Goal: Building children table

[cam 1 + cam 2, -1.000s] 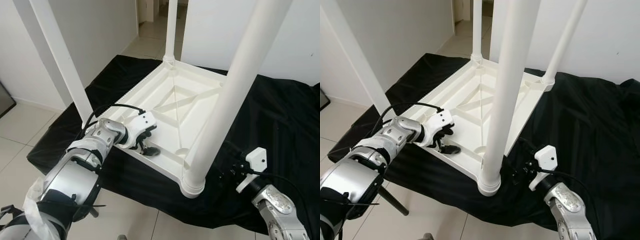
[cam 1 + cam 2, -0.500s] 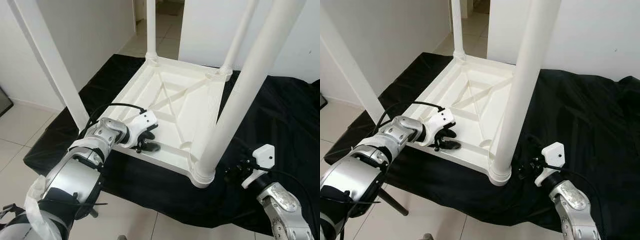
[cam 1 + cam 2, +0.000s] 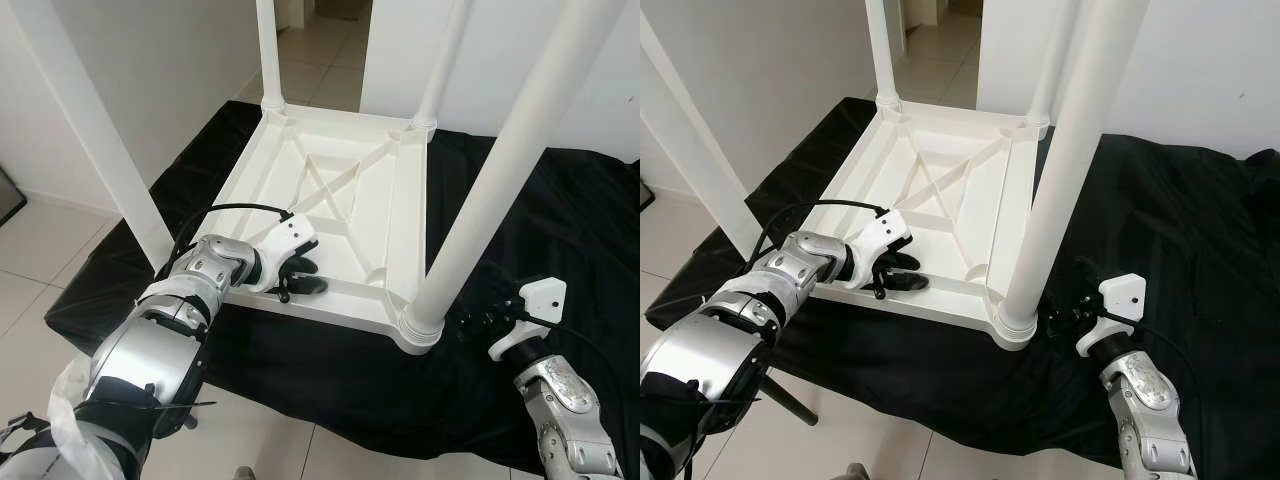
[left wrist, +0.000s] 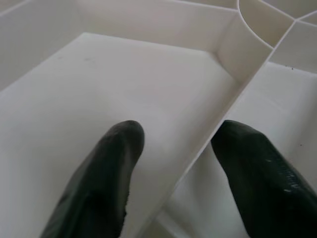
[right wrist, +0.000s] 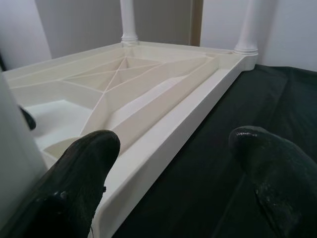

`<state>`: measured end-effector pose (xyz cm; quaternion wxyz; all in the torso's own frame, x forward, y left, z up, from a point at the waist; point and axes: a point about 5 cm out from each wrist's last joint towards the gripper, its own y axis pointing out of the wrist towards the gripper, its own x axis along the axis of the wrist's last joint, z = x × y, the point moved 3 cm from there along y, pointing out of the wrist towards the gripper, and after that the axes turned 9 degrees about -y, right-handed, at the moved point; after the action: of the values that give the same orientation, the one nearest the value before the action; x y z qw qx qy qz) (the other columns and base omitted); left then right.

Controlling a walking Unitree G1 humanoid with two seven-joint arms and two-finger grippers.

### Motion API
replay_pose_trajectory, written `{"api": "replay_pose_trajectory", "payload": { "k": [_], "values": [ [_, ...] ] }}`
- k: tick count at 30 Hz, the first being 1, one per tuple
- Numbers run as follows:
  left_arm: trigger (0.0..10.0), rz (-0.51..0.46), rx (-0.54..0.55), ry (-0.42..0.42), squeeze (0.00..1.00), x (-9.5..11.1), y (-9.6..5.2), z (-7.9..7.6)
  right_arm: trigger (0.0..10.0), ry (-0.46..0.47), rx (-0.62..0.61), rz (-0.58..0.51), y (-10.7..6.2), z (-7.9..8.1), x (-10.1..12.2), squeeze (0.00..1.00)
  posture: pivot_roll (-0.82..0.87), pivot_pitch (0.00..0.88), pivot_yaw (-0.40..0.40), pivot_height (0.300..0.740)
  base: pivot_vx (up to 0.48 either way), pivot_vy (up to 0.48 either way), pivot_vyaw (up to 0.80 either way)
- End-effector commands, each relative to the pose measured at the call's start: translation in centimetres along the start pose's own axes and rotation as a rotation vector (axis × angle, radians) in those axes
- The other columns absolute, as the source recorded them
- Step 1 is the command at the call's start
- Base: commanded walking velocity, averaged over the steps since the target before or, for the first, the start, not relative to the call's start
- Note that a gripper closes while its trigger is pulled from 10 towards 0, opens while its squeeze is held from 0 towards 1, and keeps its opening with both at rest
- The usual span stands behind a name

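A white plastic children's table (image 3: 340, 180) lies upside down on a black cloth (image 3: 560, 230), its legs pointing up. My left gripper (image 3: 303, 277) rests on the near rim, open, its fingers (image 4: 114, 163) astride a thin rib of the underside. The near-right leg (image 3: 480, 210) stands in its corner socket (image 3: 420, 330). Just right of that socket my right gripper (image 3: 475, 322) hovers low over the cloth, open, with nothing between its fingers (image 5: 89, 153). The other legs are at the near left (image 3: 90, 130), far left (image 3: 268, 50) and far right (image 3: 440, 60).
The cloth covers a low surface whose near edge drops to a pale tiled floor (image 3: 40, 260). White walls stand left and right, with a doorway (image 3: 320, 40) behind the table. A dark metal rod (image 3: 790, 400) slants under the cloth's near edge.
The table has turned on the cloth: its near-right leg swung to the right and farther away. My left gripper stayed at the near rim. My right gripper shifted a little to the right.
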<state>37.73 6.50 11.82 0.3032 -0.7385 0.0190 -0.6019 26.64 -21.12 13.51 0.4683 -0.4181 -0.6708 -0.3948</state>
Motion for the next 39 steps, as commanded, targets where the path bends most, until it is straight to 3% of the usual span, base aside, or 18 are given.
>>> {"api": "replay_pose_trajectory", "payload": {
  "k": [1,2,3,5,6,8,10,11,12,15,17,18,24,30,31,33,37,39],
  "values": [
    [10.0,-0.07,0.099,0.015,1.0,1.2,-0.3,0.9,10.0,0.016,0.036,0.006,-0.2,0.6,-0.2,0.0,-0.04,0.0,0.027,0.74,0.0,0.0,0.0],
    [10.0,-0.08,0.089,0.026,1.0,1.4,-0.5,0.9,10.0,0.007,0.029,0.013,-0.5,0.3,-0.2,0.0,-0.05,0.0,0.029,0.74,0.0,0.0,0.0],
    [10.0,-0.102,0.079,0.042,0.21,1.6,-0.9,1.0,10.0,0.004,0.013,0.017,-0.8,-0.2,-0.3,0.0,-0.05,0.0,0.029,0.74,0.0,0.0,0.0],
    [10.0,-0.117,0.073,0.055,0.21,1.8,-1.1,1.0,10.0,0.002,0.0,0.019,-1.1,-0.5,-0.3,0.0,-0.05,0.0,0.029,0.74,0.0,0.0,0.0],
    [10.0,-0.148,0.077,0.025,0.0,2.1,-1.7,1.3,10.0,0.005,-0.024,0.02,-1.4,-0.9,-0.3,0.0,-0.06,0.0,0.033,0.74,0.0,0.0,0.0],
    [10.0,-0.214,0.086,-0.032,0.0,2.5,-2.9,2.0,10.0,0.008,-0.047,0.023,-2.1,-1.3,-0.4,0.0,-0.07,0.0,0.04,0.74,0.0,0.0,0.0],
    [10.0,-0.214,0.086,-0.032,0.0,2.5,-2.9,2.0,10.0,0.008,-0.047,0.023,-2.1,-1.3,-0.4,0.0,-0.07,0.0,0.04,0.74,0.0,0.0,0.0],
    [10.0,-0.272,0.085,-0.072,0.0,2.6,-4.8,2.6,10.0,-0.054,-0.024,0.061,-3.0,-1.1,-0.8,0.0,-0.1,0.0,0.055,0.74,0.0,0.0,0.0],
    [10.0,-0.272,0.085,-0.072,0.0,2.6,-4.8,2.6,10.0,-0.054,-0.024,0.061,-3.0,-1.1,-0.8,0.0,-0.1,0.0,0.055,0.74,0.0,0.0,0.0],
    [10.0,-0.349,0.087,-0.062,0.0,2.3,-7.3,2.5,10.0,-0.039,0.002,0.073,-4.3,-0.9,-0.6,0.0,-0.1,0.0,0.054,0.74,0.0,0.0,0.0],
    [10.0,-0.362,0.084,-0.055,0.0,2.2,-7.7,2.3,10.0,-0.03,0.006,0.071,-4.4,-0.8,-0.5,0.0,-0.1,0.0,0.054,0.74,0.0,0.0,0.0],
    [10.0,-0.381,0.062,-0.012,0.0,1.5,-8.5,1.0,10.0,-0.009,0.05,0.061,-4.9,-0.4,0.0,0.0,-0.1,0.0,0.059,0.74,0.0,0.0,0.0],
    [10.0,-0.386,-0.045,-0.006,0.0,-0.3,-9.9,-1.9,10.0,0.033,0.147,0.052,-5.4,0.6,0.6,0.0,-0.1,0.0,0.055,0.74,0.0,0.0,0.0],
    [10.0,-0.369,-0.155,-0.052,0.0,-1.7,-11.0,-4.9,10.0,0.049,0.249,0.038,-5.3,1.5,1.3,0.0,-0.1,0.0,0.05,0.74,0.0,0.0,0.0],
    [10.0,-0.369,-0.155,-0.052,0.0,-1.7,-11.0,-4.9,10.0,0.049,0.249,0.038,-5.3,1.5,1.3,0.0,-0.1,0.0,0.05,0.74,0.0,0.0,0.0],
    [10.0,-0.369,-0.186,-0.011,0.0,-2.0,-11.1,-7.5,10.0,0.063,0.302,0.028,-5.2,1.7,1.8,0.0,-0.09,0.0,0.043,0.74,0.0,0.0,0.0],
    [10.0,-0.371,-0.184,0.002,0.0,-2.0,-11.1,-7.8,10.0,0.065,0.309,0.026,-5.1,1.8,1.9,0.0,-0.09,0.0,0.043,0.74,0.0,0.0,0.0],
    [10.0,-0.361,-0.232,-0.01,0.0,-2.2,-10.1,-9.4,10.0,0.067,0.348,0.007,-4.3,2.4,2.2,0.0,-0.09,0.0,0.035,0.74,0.0,0.0,0.0]
  ]
}}
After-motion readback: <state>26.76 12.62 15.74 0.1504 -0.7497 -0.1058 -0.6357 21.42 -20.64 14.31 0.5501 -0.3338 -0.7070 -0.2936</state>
